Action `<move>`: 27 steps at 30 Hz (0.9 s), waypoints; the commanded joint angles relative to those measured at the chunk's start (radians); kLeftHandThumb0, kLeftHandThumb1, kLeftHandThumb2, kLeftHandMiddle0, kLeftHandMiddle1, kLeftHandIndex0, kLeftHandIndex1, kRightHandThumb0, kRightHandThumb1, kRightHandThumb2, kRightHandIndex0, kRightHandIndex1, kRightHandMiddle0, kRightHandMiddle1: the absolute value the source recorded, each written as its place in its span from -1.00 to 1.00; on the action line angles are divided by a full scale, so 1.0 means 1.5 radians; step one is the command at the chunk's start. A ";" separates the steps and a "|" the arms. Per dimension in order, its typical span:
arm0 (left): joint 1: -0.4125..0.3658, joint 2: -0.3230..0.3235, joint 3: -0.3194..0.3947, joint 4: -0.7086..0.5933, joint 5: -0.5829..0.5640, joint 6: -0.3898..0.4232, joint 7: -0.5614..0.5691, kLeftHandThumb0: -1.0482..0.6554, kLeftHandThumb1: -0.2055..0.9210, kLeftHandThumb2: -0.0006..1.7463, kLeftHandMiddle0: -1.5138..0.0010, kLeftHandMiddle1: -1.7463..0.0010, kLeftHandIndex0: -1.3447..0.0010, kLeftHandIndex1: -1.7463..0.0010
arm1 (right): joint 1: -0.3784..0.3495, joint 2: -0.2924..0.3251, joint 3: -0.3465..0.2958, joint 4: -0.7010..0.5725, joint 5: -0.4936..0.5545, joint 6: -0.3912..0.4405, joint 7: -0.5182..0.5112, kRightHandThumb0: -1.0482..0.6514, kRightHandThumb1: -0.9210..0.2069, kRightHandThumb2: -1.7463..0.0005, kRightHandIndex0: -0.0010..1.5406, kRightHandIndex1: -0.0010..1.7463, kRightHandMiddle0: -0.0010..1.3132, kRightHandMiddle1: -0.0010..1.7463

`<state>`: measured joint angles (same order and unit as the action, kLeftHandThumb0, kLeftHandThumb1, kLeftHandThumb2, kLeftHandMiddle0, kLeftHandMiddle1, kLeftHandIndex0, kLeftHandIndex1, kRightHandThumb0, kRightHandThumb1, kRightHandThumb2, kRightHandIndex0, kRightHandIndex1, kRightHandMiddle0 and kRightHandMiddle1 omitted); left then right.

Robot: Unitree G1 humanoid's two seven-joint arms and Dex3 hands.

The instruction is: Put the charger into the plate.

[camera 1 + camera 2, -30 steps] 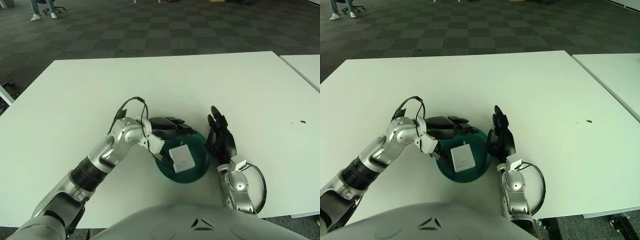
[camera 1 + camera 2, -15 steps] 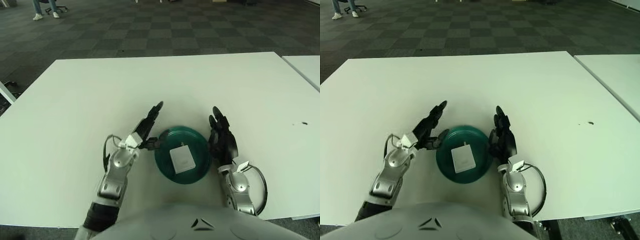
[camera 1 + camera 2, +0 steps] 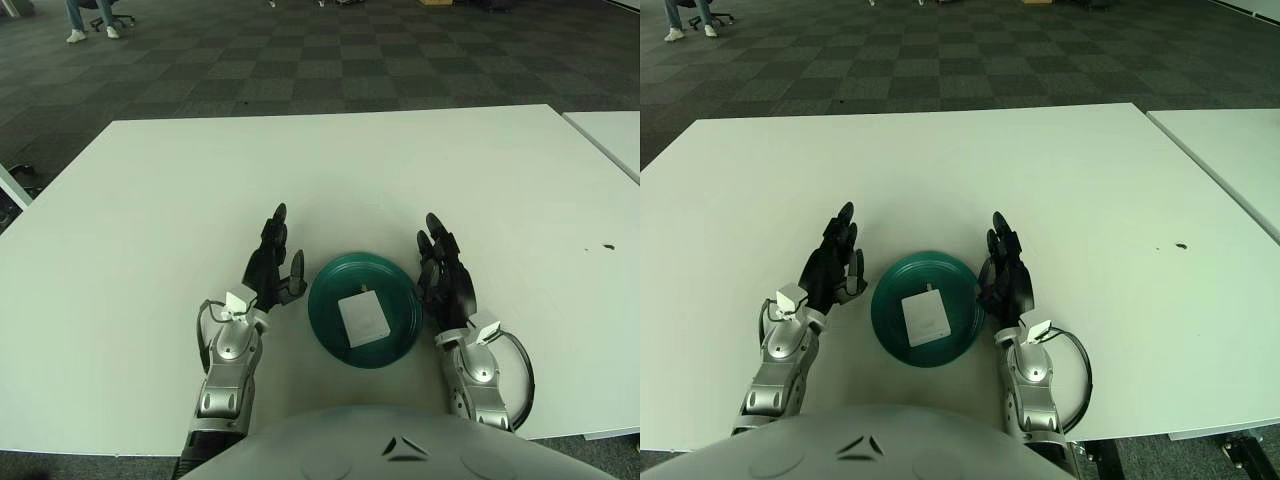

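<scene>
Your white charger (image 3: 362, 317) lies flat inside the dark green plate (image 3: 326, 284), a little toward the near side of the dish, with a small tab at its far edge. The plate sits on the white desk (image 3: 150, 200) close to the near edge, directly in front of the robot's body. Your left hand (image 3: 272, 262) shows just beside the plate on its left, fingers (image 3: 277, 219) stretched out and pointing away from the robot, holding nothing; a short finger reaches toward the plate's rim, though you cannot tell whether it touches. Your right hand (image 3: 443, 276) shows just beside the plate on its right, also with fingers extended forward and empty, its inner edge very close to the rim. The two hands flank the plate almost symmetrically, wrists toward the robot. A second white desk (image 3: 612, 135) shows at the right, apart from the first, and a small dark spot (image 3: 606, 245) marks the desk surface well to the right of the right hand. Beyond the desk lies dark checkered carpet (image 3: 300, 60).
</scene>
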<state>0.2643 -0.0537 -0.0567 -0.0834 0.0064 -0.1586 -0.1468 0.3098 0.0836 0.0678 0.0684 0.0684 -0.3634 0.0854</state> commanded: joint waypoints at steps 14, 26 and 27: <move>0.053 -0.006 -0.024 0.037 0.012 -0.053 0.025 -1.00 1.00 0.23 1.00 1.00 0.99 0.99 | 0.062 -0.001 -0.001 0.036 0.014 0.038 0.008 -0.91 -1.00 -0.08 -0.87 -0.99 -1.00 -0.65; 0.104 -0.008 -0.075 -0.014 0.045 -0.034 0.043 -1.00 1.00 0.27 1.00 1.00 1.00 1.00 | 0.072 -0.003 -0.004 0.026 0.022 0.033 0.017 -0.91 -1.00 -0.06 -0.86 -0.99 -1.00 -0.61; 0.106 -0.011 -0.083 -0.014 0.048 -0.041 0.047 -1.00 1.00 0.27 1.00 1.00 1.00 1.00 | 0.073 -0.003 -0.004 0.025 0.023 0.033 0.018 -0.92 -1.00 -0.06 -0.85 -0.99 -1.00 -0.61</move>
<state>0.4024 -0.0696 -0.1589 -0.1062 0.0586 -0.2225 -0.0937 0.3402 0.0840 0.0684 0.0441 0.0890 -0.3639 0.1110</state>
